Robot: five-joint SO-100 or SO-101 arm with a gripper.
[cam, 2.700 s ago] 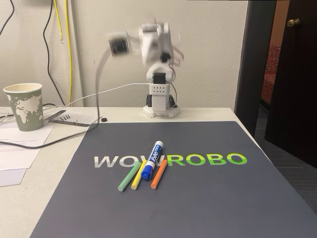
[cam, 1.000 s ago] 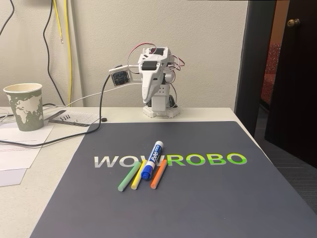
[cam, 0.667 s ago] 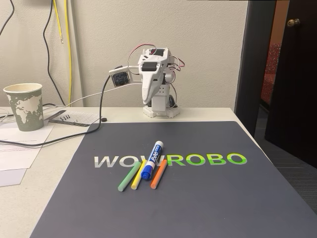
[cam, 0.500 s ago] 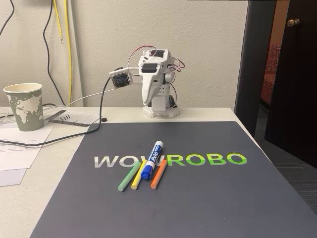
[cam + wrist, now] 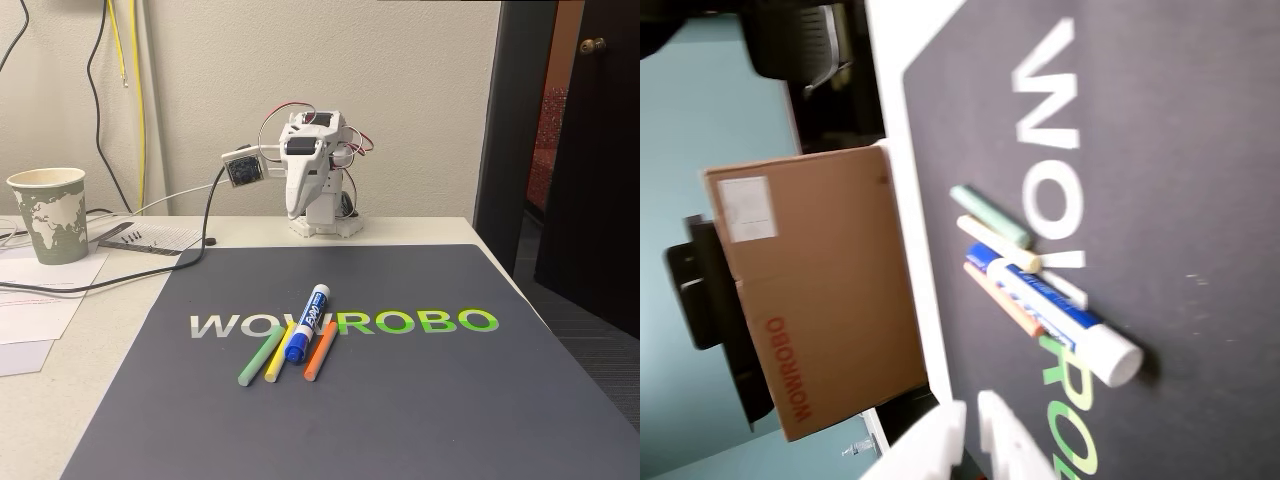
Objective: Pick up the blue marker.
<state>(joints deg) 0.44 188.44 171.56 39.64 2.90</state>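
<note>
Approach phase imo, nothing grabbed yet. Arm (image 5: 310, 180) is tucked up near its base at the far end of the table (image 5: 120, 330), claw (image 5: 970, 425) well apart from the marker (image 5: 307, 324).

The marker lies flat on the dark mat (image 5: 420, 400), across the WOWROBO print, cap end toward the fixed cam, white end toward the arm. It's sandwiched: yellow stick (image 5: 278, 352) just beside it on the left in the fixed view, orange stick (image 5: 320, 350) on the right, green stick (image 5: 261, 360) further left. Looks like the yellow one touches the cap end, can't be 100% sure.

Claw: in the wrist view two white fingertips (image 5: 940, 432) poke in from the bottom edge w/ only a thin gap between them, so nearly pressed together, holding nothing, touching nothing.

Next move, my guess: reach out over the mat, spread the fingers wider than the barrel, come down on the white end that sticks out past the sticks. Going for the cap end risks catching yellow or orange along w/ it. The barrel's round, so it may roll if nudged off-center.

Also around: paper cup (image 5: 47, 214) on the left, cardboard box (image 5: 810, 300) past the mat edge in the wrist view.
</note>
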